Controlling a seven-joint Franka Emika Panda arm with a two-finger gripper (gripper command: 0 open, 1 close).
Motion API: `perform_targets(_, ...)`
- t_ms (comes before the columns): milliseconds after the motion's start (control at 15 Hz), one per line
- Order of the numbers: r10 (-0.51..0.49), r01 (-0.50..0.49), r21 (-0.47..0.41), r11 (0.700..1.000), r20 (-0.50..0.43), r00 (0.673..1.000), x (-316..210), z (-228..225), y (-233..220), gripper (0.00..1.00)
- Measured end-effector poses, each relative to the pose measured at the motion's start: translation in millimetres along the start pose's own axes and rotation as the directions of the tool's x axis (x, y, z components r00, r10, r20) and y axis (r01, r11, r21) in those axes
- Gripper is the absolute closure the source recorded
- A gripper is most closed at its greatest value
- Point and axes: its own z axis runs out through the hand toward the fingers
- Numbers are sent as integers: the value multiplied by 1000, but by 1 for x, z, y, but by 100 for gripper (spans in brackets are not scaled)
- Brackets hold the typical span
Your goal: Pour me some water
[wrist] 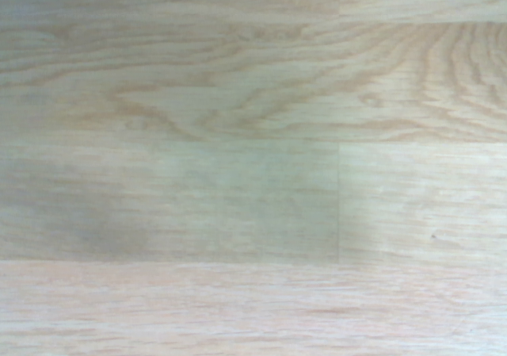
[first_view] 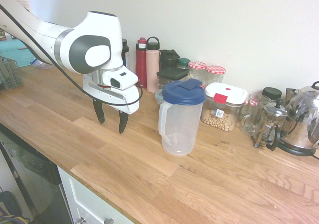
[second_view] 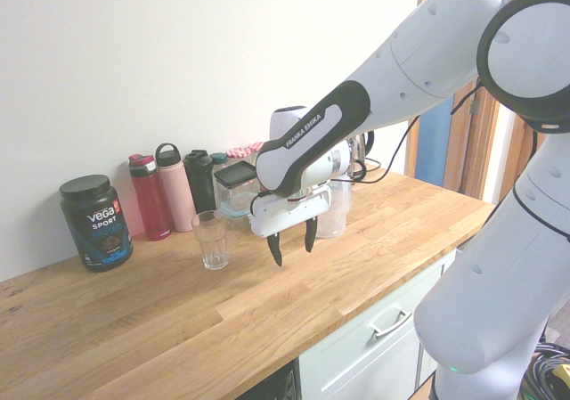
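White Franka arm [second_view: 481,26] looms closest in the second exterior view, its empty gripper [first_view: 111,126] spread wide above the wooden countertop [first_view: 114,169]. The blue-lidded pitcher [first_view: 183,121] stands upright, between the countertop's front edge and the wall, on the kettle [first_view: 304,116] side of the jaws. Its long axis is vertical and its handle [first_view: 163,120] faces them, so the approach is probably sideways to that handle. The second exterior view shows the clear drinking glass [second_view: 214,241], which the first doesn't, but the gripper and arm partly hide the pitcher there.
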Motion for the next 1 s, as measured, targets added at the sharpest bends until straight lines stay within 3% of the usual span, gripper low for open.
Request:
perform_targets(200,23,-23,6,1000,-4,1000,2,-5,-1,0)
perform_targets(400,32,-28,61,998,-55,998,0,-59,9,0)
perform_targets(667,89,-70,141,988,-137,987,2,-140,66,0)
perform_targets(1000,190,-156,175,972,-201,961,22,-171,150,0)
